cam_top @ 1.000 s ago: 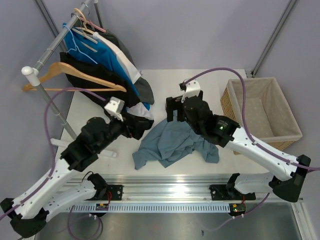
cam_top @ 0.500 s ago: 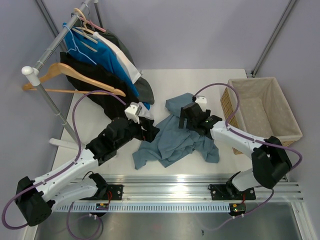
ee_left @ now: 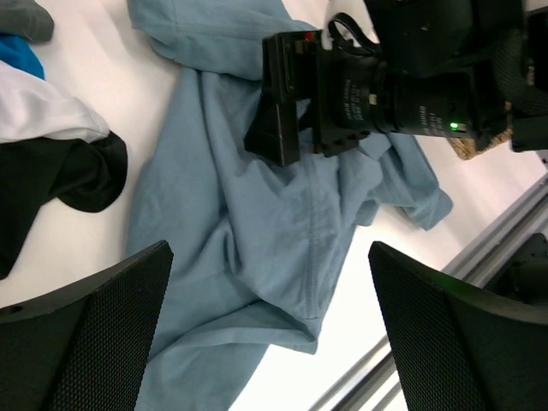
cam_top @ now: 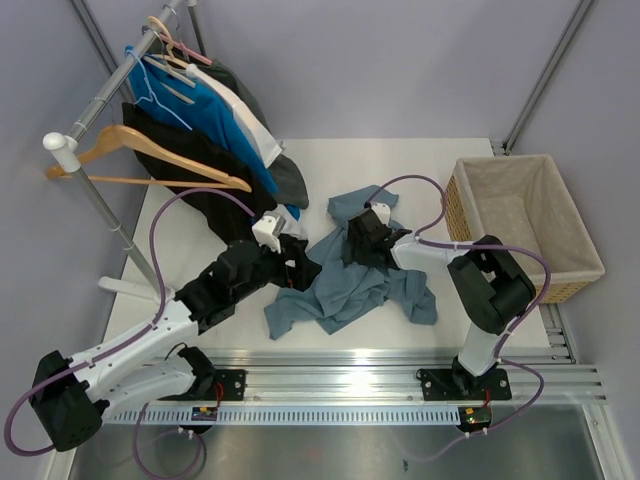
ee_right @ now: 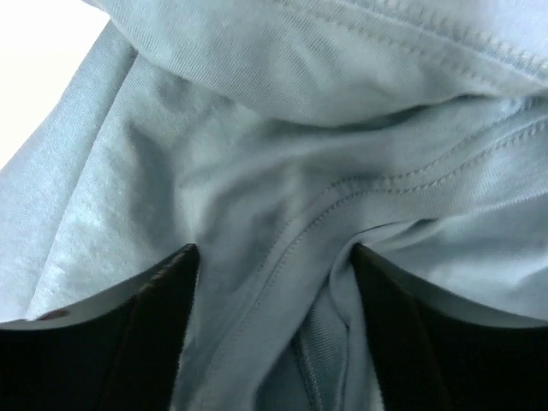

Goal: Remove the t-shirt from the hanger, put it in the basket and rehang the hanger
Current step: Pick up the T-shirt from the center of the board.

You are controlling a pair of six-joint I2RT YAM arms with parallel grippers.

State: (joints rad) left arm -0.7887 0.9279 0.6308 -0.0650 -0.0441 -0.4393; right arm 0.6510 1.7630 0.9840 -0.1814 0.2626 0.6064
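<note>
T-shirt point(cam_top: 345, 288) lies crumpled; right fingers point(ee_right: 150, 342), parted, press down astride a fold, left fingers point(ee_left: 94, 334) hover wide apart, empty.

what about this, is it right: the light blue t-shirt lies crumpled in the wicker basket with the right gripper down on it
No. The light blue t-shirt lies crumpled on the table, beside the wicker basket, not in it; the top external view shows this. The right gripper is down on it, as said.

White table point(cam_top: 400, 160) bears a crumpled blue t-shirt point(cam_top: 345, 290) and basket point(cam_top: 560, 215)
</note>
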